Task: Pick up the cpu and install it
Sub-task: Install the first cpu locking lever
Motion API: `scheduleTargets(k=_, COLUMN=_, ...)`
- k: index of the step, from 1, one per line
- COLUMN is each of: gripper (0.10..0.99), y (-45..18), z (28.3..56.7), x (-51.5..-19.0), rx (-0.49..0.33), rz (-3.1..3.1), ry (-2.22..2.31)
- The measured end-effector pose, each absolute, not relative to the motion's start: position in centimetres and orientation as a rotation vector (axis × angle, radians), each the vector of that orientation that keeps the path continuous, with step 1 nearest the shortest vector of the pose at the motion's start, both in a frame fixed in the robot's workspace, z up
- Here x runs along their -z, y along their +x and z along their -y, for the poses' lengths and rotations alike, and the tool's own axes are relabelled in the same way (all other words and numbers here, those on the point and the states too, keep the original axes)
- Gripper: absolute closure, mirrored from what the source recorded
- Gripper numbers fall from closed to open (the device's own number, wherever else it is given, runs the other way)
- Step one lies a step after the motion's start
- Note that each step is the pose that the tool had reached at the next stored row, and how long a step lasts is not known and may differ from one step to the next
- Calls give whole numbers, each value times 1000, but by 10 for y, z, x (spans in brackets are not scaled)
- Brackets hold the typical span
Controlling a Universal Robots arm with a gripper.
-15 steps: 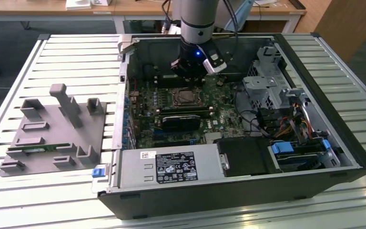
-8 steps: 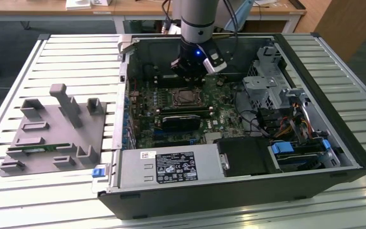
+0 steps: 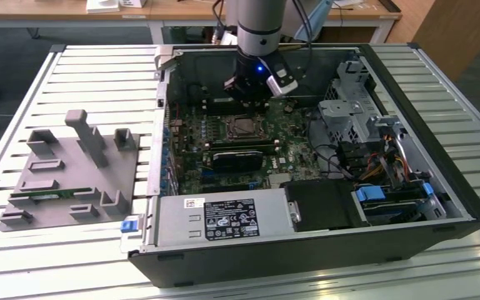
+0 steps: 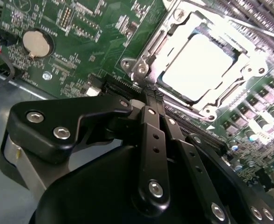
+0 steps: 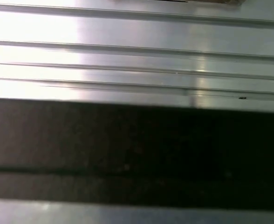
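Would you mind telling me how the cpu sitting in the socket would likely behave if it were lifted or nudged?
The cpu looks like a flat, rigid square, so it should stay stiff rather than flex. Its bright metal top suggests a smooth, possibly slippery surface. Lying low inside the socket frame, it probably would not slide sideways when nudged, and cannot roll or tip.

Slatted pale metal table carries everything. Open computer case lies on its side across the exterior view's right half. Grey fixture plate sits flat just beside the case, toward the exterior view's left.
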State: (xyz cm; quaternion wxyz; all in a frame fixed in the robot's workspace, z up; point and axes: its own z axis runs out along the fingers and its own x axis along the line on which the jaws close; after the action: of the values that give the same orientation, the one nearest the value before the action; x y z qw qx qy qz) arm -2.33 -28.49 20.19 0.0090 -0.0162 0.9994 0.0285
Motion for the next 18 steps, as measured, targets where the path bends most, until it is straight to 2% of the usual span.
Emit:
scheduleTargets(k=7, gripper=980, y=-23, z=283, x=-200, rx=-28, rz=-3124, ry=-51)
scheduleTargets(k=18, gripper=980, y=-23, z=279, x=-197, rx=-30, rz=-3123, ry=-52)
